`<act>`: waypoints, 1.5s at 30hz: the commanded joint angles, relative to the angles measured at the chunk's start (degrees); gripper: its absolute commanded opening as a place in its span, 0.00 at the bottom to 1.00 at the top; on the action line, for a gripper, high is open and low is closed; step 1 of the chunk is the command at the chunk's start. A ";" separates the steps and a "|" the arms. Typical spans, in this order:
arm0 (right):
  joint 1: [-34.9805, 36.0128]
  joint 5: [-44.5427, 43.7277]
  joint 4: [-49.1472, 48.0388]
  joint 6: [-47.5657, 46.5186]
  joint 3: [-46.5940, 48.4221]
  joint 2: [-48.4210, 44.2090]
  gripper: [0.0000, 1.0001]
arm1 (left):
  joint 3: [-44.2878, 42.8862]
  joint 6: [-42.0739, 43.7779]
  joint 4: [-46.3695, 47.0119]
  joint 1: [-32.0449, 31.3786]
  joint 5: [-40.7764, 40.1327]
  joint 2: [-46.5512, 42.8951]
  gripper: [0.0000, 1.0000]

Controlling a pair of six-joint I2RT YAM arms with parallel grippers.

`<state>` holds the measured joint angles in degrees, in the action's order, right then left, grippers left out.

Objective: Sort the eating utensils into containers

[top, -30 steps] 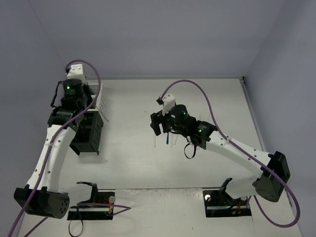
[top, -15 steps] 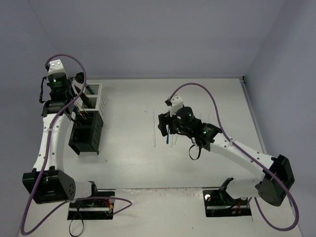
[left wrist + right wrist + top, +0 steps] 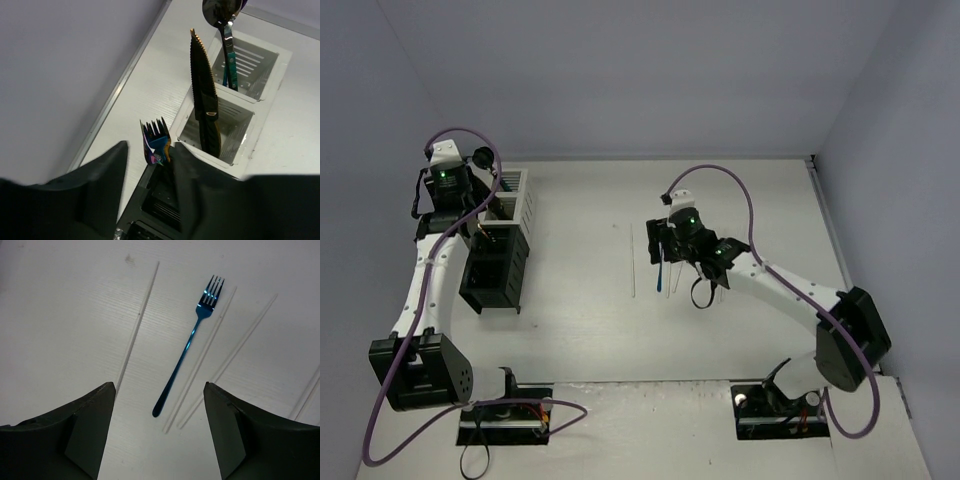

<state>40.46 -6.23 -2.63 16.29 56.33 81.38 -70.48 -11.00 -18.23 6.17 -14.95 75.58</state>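
My left gripper is open above the row of caddies at the far left. An iridescent blue fork stands tines up between its fingers, in a black caddy. A black and gold knife stands in a white caddy. A spoon stands in the white caddy behind it. My right gripper is open and empty, hovering over the handle end of a blue fork that lies on the table. Several pale chopsticks lie beside it.
The white caddies and black caddies stand in a row along the left side. A grey wall runs close behind them. More chopsticks lie to the right of the blue fork, and one chopstick lies to its left.
My left wrist has moved a little to the left and slightly toward the front. My right gripper has moved right and back, over the blue fork.
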 commanded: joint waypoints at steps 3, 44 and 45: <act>-1.68 -7.10 -1.04 6.93 7.49 8.66 0.67 | -2.68 -3.41 -1.92 0.07 5.26 -6.45 0.56; -5.09 -6.09 1.06 14.82 18.24 34.06 0.00 | 16.02 -10.34 -5.78 -16.98 30.65 -18.52 0.74; -4.80 -6.10 1.05 13.83 18.53 33.39 0.00 | 15.55 -10.58 -5.77 -17.01 30.93 -18.37 0.74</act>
<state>35.27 -11.71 -1.95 31.60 73.30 115.31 -51.94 -21.11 -27.69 -10.55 13.66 57.18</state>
